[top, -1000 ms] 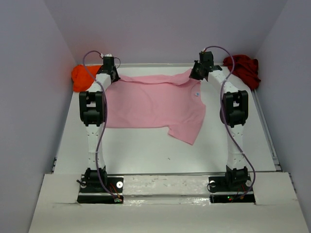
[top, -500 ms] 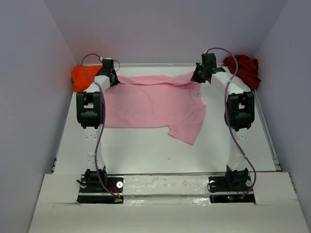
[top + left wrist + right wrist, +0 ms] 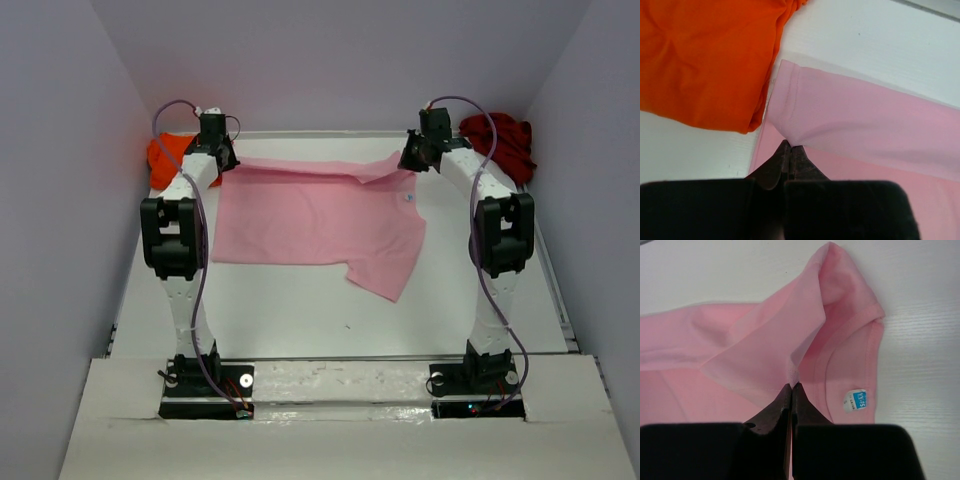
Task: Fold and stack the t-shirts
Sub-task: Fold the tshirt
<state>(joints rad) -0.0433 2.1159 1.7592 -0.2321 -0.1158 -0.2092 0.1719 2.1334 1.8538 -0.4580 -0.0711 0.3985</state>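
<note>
**Pink t-shirt spread on a white tabletop, pinched at two upper corners**

In the overhead view a light pink t-shirt (image 3: 320, 215) lies mostly flat across the middle of the frame, on a white tabletop (image 3: 300, 310). One sleeve juts toward the lower right. Its upper edge is lifted into a shallow fold between two points.

At the upper left of the shirt, the left pincer (image 3: 222, 163) is clamped on the cloth. Its wrist view shows the dark fingertips pressed together at lower centre, with a hemmed pink corner drawn up into a peak between them. At the upper right, the right pincer (image 3: 408, 160) is likewise clamped on the pink cloth. Its wrist view shows the tips together on a raised fold beside the neckline. A small white and blue size label (image 3: 855, 401) sits just right of them.

A bright orange t-shirt (image 3: 165, 160) lies bunched in the upper left corner of the tabletop, just beside the pink corner. A dark red t-shirt (image 3: 500, 140) lies crumpled in the upper right corner, apart from the pink one. Pale walls (image 3: 340, 60) enclose the tabletop on three sides.
</note>
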